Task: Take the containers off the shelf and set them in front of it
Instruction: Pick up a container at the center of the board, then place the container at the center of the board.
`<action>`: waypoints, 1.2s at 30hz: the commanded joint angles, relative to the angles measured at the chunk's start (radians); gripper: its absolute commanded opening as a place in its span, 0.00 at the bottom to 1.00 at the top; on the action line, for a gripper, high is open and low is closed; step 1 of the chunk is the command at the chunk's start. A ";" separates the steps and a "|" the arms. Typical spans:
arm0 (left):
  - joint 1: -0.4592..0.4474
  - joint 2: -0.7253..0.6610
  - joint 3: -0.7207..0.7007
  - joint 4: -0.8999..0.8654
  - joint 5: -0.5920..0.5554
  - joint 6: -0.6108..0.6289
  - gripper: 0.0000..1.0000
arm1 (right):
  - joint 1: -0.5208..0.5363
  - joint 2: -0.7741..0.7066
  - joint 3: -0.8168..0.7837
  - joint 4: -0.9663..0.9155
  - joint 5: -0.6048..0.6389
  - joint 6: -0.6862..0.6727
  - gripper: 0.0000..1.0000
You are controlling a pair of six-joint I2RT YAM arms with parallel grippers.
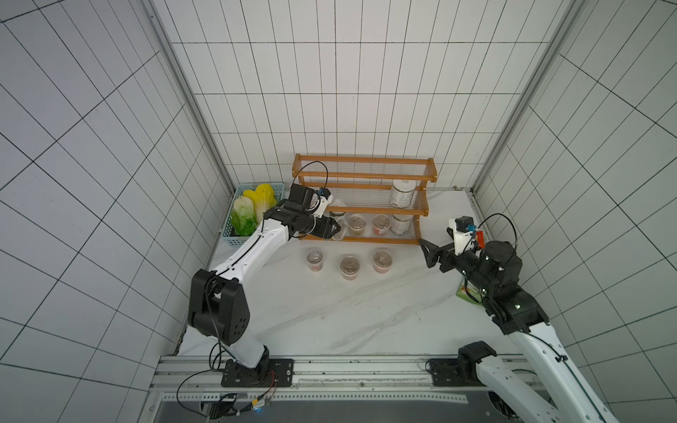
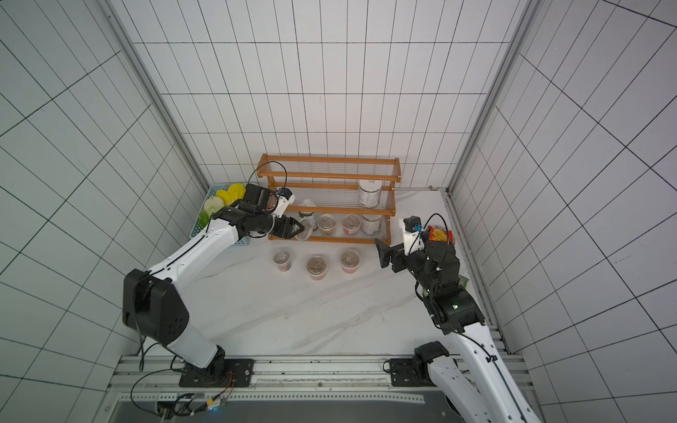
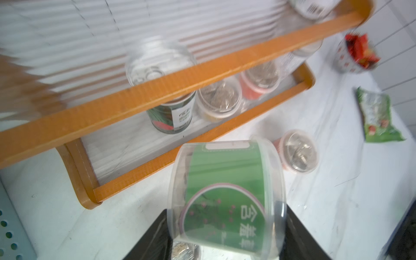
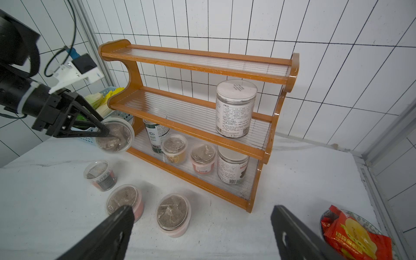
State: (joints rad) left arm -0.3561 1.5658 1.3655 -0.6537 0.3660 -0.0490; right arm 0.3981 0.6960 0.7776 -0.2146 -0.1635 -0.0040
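The marble worktop [image 1: 329, 311] carries the three-tier shelf [image 1: 362, 161] against the back wall. On the shelf stand a white-lidded jar [image 1: 402, 193] on the middle tier and, on the bottom tier, a tin, two cups and another jar. Three cups [image 1: 349, 267] stand upright in a row just in front of the shelf.

The left claw [image 4: 105, 132] pinches a clear green-labelled cup [image 3: 225, 191] across its wall, in the air just in front of the shelf's left end. The cup lies tipped on its side, its axis roughly along the shelf's front rail and its lid turned toward the shelf's right end. I reckon it needs righting before it goes down.

It looks light, thin-walled and smooth, so a hard squeeze would likely buckle it or pop the lid. Mid-wall, under the lid rim, seems the safest hold.

The right claw [image 1: 428, 252] hangs spread wide and empty near the shelf's right end.
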 commanded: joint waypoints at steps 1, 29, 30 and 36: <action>-0.022 -0.120 -0.164 0.236 0.101 -0.297 0.52 | -0.016 -0.004 0.008 0.004 0.024 0.031 0.99; -0.660 0.275 -0.402 1.159 -0.348 -1.286 0.48 | -0.108 -0.051 0.141 -0.273 0.297 0.067 0.99; -0.665 0.296 -0.372 1.143 -0.348 -1.281 0.49 | -0.109 -0.055 0.139 -0.273 0.302 0.063 0.99; -0.683 0.397 -0.290 1.115 -0.400 -1.335 0.48 | -0.110 -0.074 0.132 -0.273 0.322 0.056 0.99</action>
State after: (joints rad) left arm -1.0275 1.9259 1.0367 0.4202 0.0139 -1.3376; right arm 0.3000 0.6376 0.8936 -0.4778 0.1272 0.0608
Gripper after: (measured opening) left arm 0.617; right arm 0.989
